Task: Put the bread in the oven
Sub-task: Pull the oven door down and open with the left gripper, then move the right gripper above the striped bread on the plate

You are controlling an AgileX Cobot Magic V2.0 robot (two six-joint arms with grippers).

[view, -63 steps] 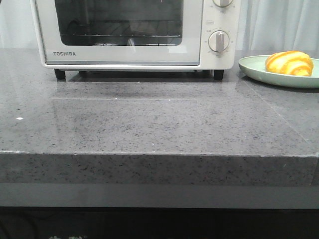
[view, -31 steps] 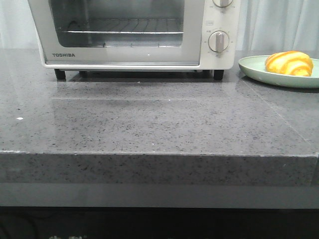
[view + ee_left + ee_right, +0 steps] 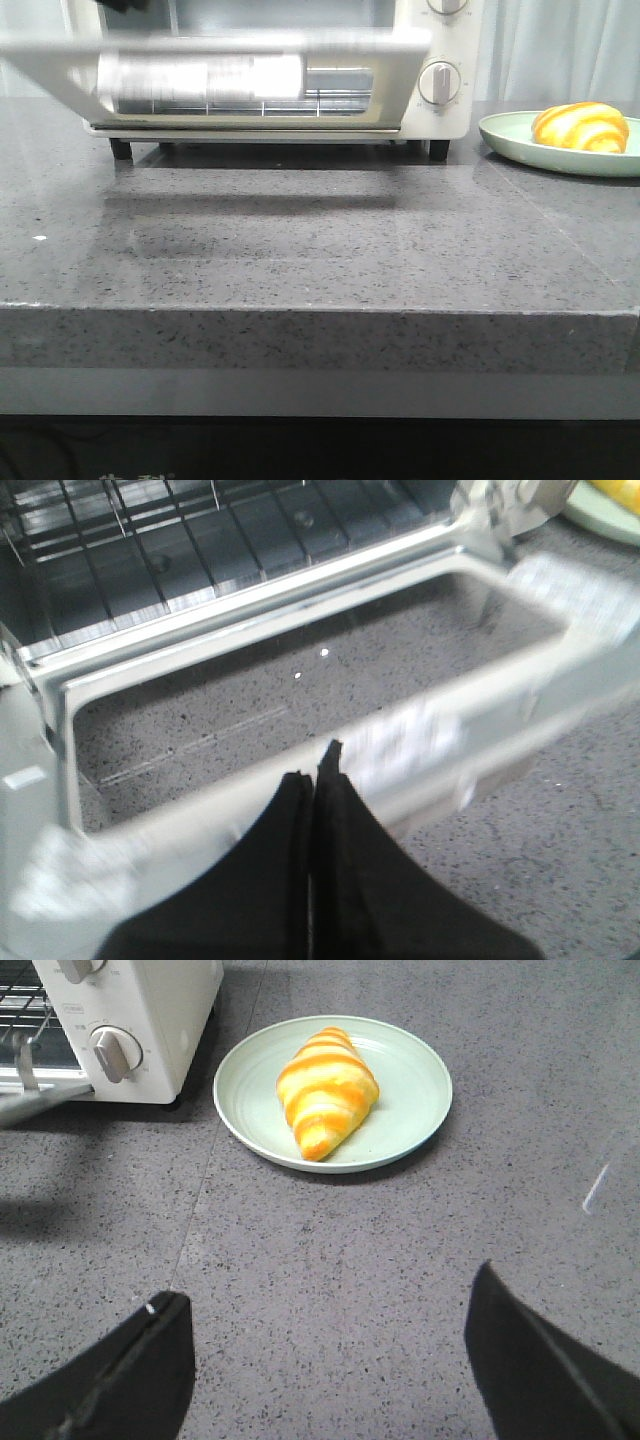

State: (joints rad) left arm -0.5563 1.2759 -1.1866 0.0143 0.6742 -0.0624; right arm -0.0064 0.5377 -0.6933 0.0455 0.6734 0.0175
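The white oven [image 3: 445, 105] stands at the back of the counter. Its glass door [image 3: 230, 70] hangs partly open, tilted toward me and blurred. In the left wrist view the door frame [image 3: 520, 680] lies under my left gripper [image 3: 318, 765], whose jaws are pressed together over the door's top edge. The wire rack [image 3: 150, 540] shows inside. The golden striped bread [image 3: 580, 126] lies on a pale green plate [image 3: 505, 132] right of the oven. My right gripper [image 3: 330, 1310] is open and empty above bare counter, short of the bread [image 3: 325, 1090] on its plate [image 3: 415, 1080].
Grey speckled stone counter [image 3: 320, 250] with its front edge near me. The oven's silver knobs [image 3: 438, 82] face forward on its right side. A pale curtain [image 3: 560, 50] hangs behind the plate.
The oven door has swung from shut down and outward, and is blurred in motion. The rack inside has come into view. The bread and plate have not moved.
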